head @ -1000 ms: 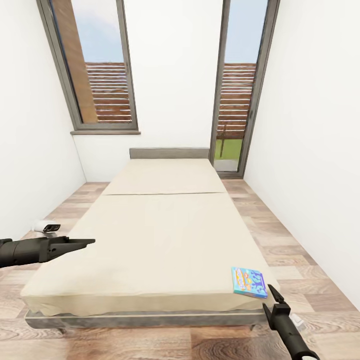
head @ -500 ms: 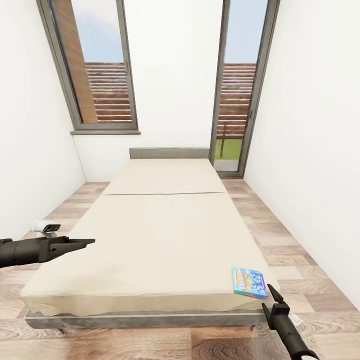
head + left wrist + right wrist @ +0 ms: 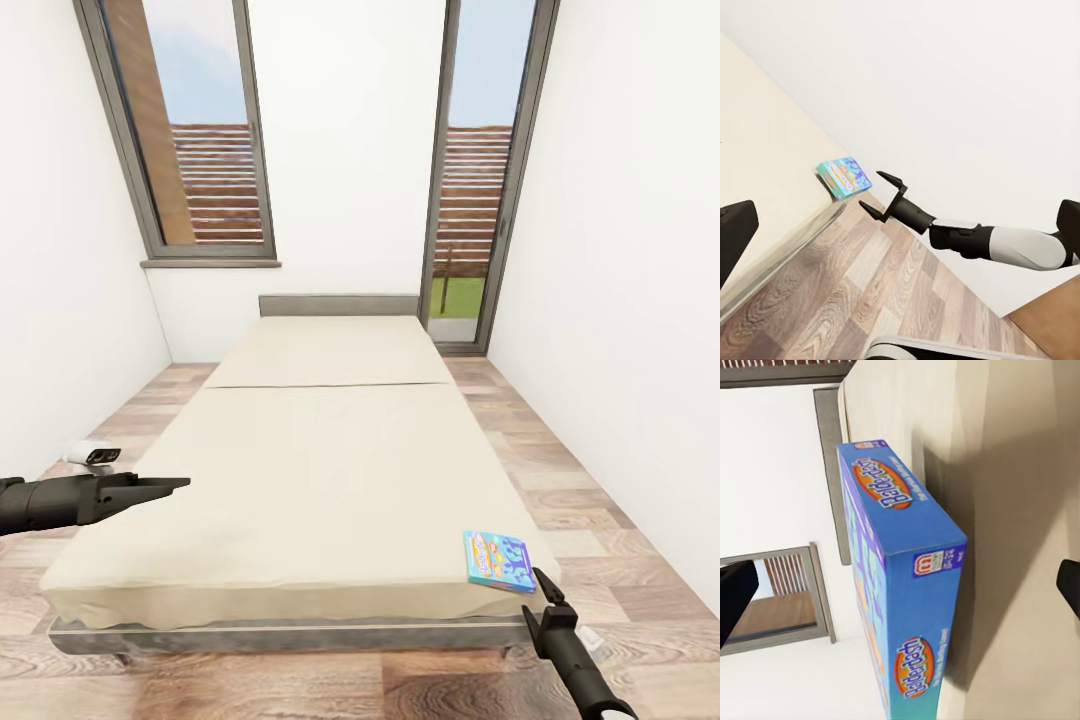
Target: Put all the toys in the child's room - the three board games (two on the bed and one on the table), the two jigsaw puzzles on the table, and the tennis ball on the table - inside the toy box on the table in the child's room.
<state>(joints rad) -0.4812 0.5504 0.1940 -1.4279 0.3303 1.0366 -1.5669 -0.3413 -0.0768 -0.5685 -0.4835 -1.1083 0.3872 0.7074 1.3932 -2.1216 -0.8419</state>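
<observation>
Head view: blue board game [image 3: 498, 561] lay flat at bed's [image 3: 300, 480] near right corner; right gripper [image 3: 880, 194] spread, just short of it. Left gripper [image 3: 165, 487] clenched, over near left edge.

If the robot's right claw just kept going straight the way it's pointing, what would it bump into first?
Most likely the blue board game at the bed's near corner: the open right gripper points at it, box centred between its fingers.
</observation>
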